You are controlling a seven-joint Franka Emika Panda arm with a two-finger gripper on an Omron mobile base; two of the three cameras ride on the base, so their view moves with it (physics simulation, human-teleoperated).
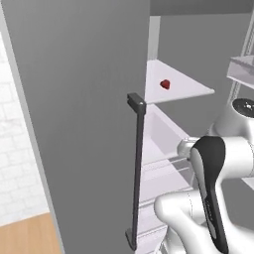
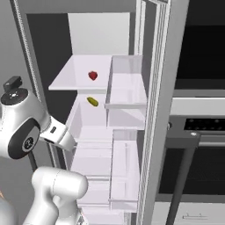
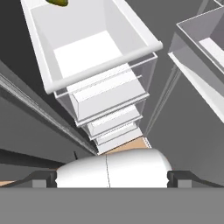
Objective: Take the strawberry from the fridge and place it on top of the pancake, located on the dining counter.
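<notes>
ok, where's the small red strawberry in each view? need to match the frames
Left base view: small red strawberry upper centre-right, on the white fridge shelf, right of the long dark door handle.
Right base view: strawberry upper left of centre, on the same shelf, above the small yellow fruit.
Hand view: no strawberry; yellow fruit at the top edge.
Shared landmark: the shelf, in both base views.

matt grey fridge point(image 1: 79, 124), smooth white shelves point(image 2: 79, 74), clear drawers point(image 3: 105, 87)

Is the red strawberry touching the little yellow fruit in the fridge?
Apart. In the right base view the strawberry sits on the upper shelf, while the yellow fruit lies lower down.
</notes>
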